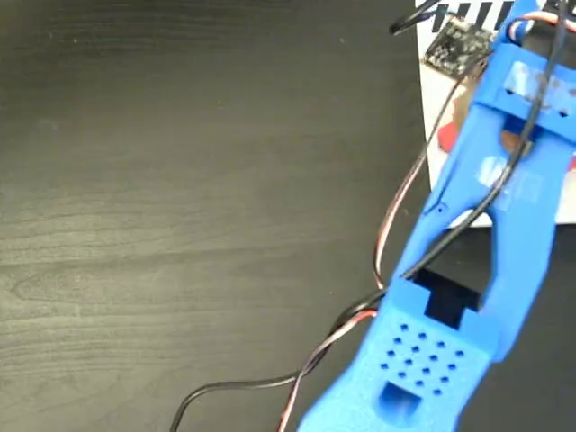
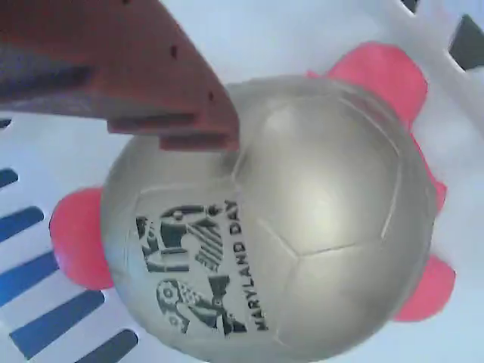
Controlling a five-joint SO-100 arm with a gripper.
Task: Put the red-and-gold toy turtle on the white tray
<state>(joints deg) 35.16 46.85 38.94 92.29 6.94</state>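
The red-and-gold toy turtle (image 2: 302,227) fills the wrist view: a shiny domed shell with a black printed mark, and red head and feet poking out around it. The white tray (image 2: 302,30) lies under it, with slanted stripes at the lower left and upper right. One reddish-brown finger (image 2: 174,91) of my gripper reaches in from the upper left and its tip rests against the shell. The other finger does not show. In the fixed view the blue arm (image 1: 486,270) covers the gripper, and only a red bit of the turtle (image 1: 447,137) peeks out over the tray (image 1: 434,99).
The tray sits at the top right corner of the dark wood-grain table (image 1: 180,225). A small circuit board (image 1: 454,45) lies at the tray's striped edge. Black and red cables (image 1: 387,243) trail from the arm across the table toward the bottom.
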